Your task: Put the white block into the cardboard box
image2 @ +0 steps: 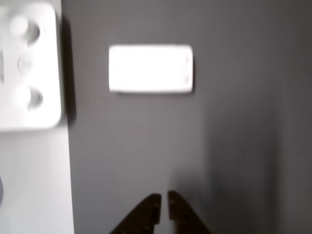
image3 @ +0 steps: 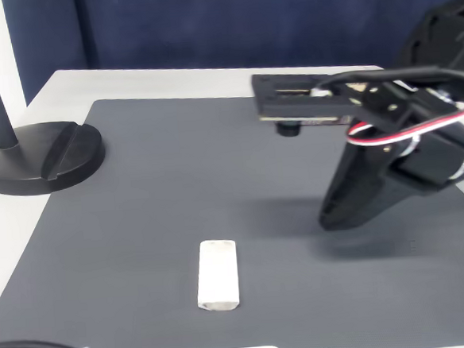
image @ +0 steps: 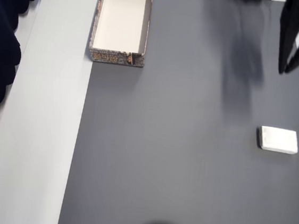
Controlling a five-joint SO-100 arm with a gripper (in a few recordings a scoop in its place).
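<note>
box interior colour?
Cream-white inside the cardboard box; clearest in the overhead view.

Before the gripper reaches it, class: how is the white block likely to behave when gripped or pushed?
The white block lies flat on the dark mat and looks solid, so it probably stays stiff. Its low, flat shape should slide rather than roll or tip. Its smooth, rounded edges may slip in the gripper.

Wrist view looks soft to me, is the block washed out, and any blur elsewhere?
Wrist view: whole frame soft, white block overexposed, edges glowing. Overhead view: claw motion-smeared, its shadow a blurry streak on the mat. Fixed view: sharp, block evenly lit.
</note>
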